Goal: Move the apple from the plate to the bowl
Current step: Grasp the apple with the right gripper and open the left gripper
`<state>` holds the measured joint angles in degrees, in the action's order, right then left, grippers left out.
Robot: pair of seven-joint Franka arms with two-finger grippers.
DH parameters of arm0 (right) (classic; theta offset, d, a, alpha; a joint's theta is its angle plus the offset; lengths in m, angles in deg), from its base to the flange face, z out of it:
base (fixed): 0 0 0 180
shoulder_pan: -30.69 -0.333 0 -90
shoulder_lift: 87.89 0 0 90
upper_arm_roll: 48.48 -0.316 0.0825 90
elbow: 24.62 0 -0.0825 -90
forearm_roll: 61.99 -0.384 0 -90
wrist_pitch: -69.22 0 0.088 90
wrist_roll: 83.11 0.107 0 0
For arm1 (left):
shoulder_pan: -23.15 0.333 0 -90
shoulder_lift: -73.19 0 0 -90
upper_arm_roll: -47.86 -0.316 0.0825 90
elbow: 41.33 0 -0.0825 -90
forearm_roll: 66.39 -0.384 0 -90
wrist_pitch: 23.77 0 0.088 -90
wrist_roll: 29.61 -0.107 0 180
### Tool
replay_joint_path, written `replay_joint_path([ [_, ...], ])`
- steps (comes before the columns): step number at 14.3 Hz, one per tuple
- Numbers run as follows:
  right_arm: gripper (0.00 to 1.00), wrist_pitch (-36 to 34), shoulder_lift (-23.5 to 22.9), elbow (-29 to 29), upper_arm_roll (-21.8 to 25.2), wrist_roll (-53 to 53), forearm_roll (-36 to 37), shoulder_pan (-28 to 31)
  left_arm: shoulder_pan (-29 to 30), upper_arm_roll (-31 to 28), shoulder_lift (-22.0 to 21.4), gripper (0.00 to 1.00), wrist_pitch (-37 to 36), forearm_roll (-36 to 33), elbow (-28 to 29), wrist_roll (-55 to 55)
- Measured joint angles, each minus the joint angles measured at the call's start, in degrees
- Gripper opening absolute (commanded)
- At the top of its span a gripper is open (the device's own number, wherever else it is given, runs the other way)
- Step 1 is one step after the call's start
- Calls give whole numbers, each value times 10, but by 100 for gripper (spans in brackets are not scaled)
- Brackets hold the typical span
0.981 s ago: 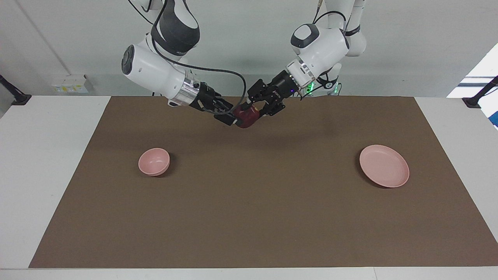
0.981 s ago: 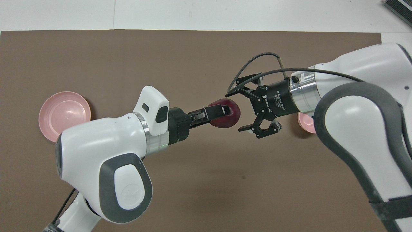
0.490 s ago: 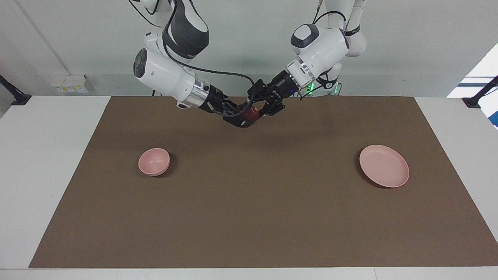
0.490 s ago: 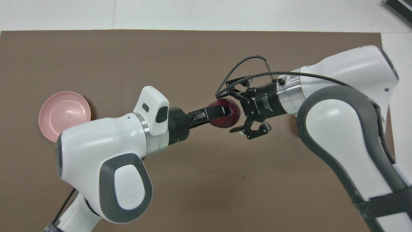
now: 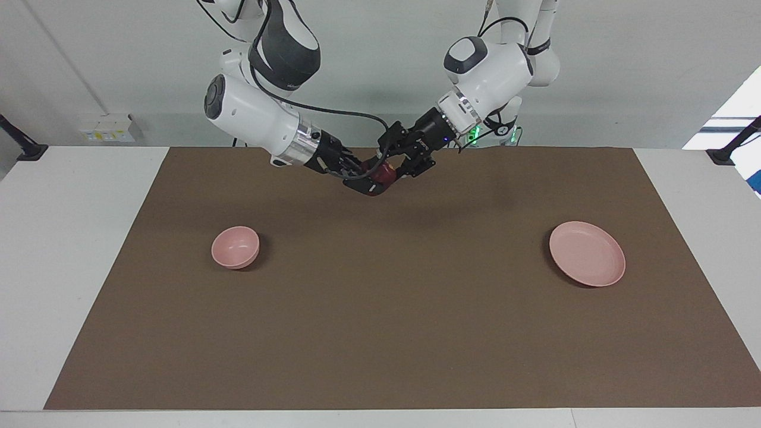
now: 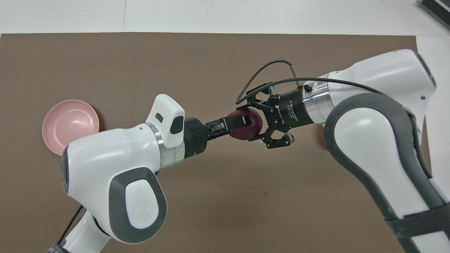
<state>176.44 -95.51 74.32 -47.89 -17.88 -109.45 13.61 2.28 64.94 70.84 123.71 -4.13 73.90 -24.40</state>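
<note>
The apple is hanging in the air over the middle of the brown mat, well away from the robots' edge of it, and I am seeing both grippers on it at once. Going from the biggest thing down: the table is carrying the mat, and the mat is covering most of it. The two arms are leaning in toward each other above the mat and meeting at the fruit. The plate is lying flat and bare toward the left arm's end of the table, well apart from the arms. The bowl is sitting upright toward the right arm's end, also well apart; in the overhead view the right arm is hiding it. The left gripper is pinching the apple, one finger lying across its top. The right gripper is coming at it from the other end, its jaws closing around the apple's sides and gripping it too.
</note>
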Motion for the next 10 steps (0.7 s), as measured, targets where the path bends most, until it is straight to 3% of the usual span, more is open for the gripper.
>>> replay_joint_path([
  [3,0,0,0,0,0,0,0,0,0,0,0,76,0,0,0,0],
  [4,0,0,0,0,0,0,0,0,0,0,0,94,0,0,0,0],
  [5,0,0,0,0,0,0,0,0,0,0,0,100,0,0,0,0],
  [10,0,-1,0,-5,6,-2,0,9,1,-2,-1,100,0,-18,-2,-1],
])
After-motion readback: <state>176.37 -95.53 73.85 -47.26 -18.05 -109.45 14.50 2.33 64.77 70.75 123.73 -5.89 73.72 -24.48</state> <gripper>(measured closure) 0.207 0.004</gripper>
